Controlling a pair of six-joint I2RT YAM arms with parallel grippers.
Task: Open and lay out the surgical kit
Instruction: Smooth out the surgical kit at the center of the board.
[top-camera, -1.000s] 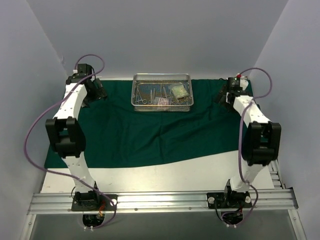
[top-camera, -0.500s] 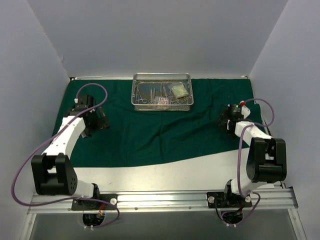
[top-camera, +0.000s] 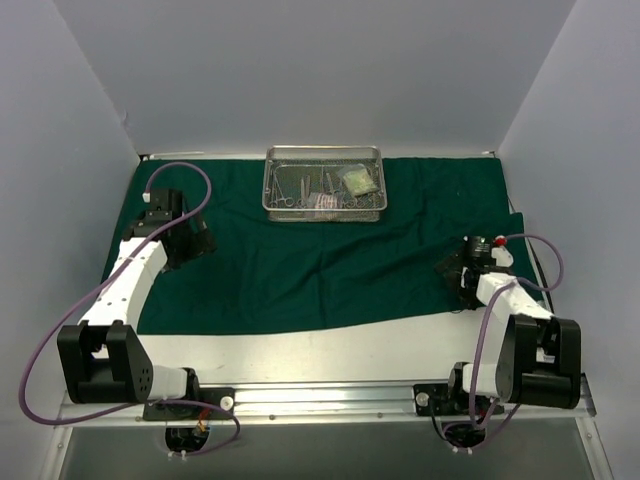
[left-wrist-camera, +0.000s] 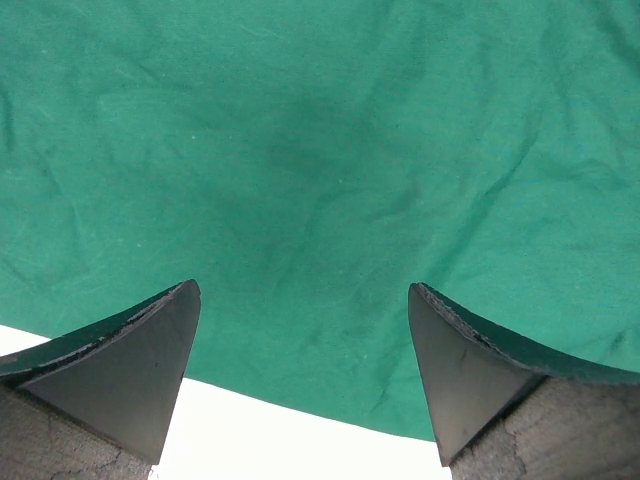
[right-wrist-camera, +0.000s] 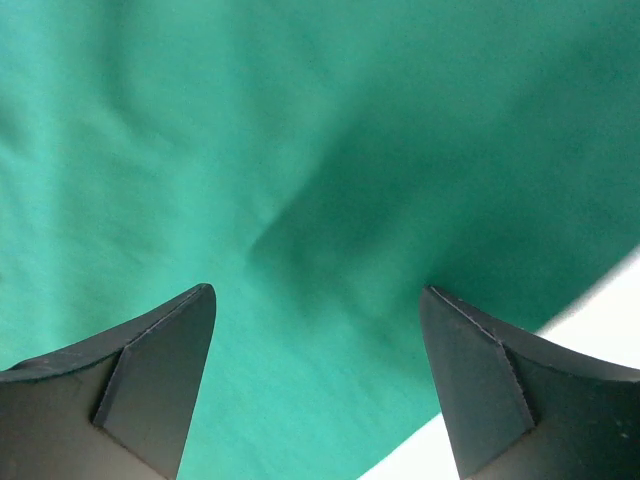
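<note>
Both arms swung back, left gripper (left-wrist-camera: 300, 290) and right gripper (right-wrist-camera: 315, 290) gaping empty over the cloth (top-camera: 300, 270), probably best flattened before emptying the tray (top-camera: 323, 213).

Green cloth (top-camera: 320, 270) lies unfolded and wrinkled across frame centre. Wire-mesh tray (top-camera: 268, 190) sits on cloth, upper centre, holding steel instruments (top-camera: 298, 188) and two packets (top-camera: 358, 180).

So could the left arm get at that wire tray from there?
Probably yes: the left gripper is open and empty, with only bare green cloth between it and the wire-mesh tray.
</note>
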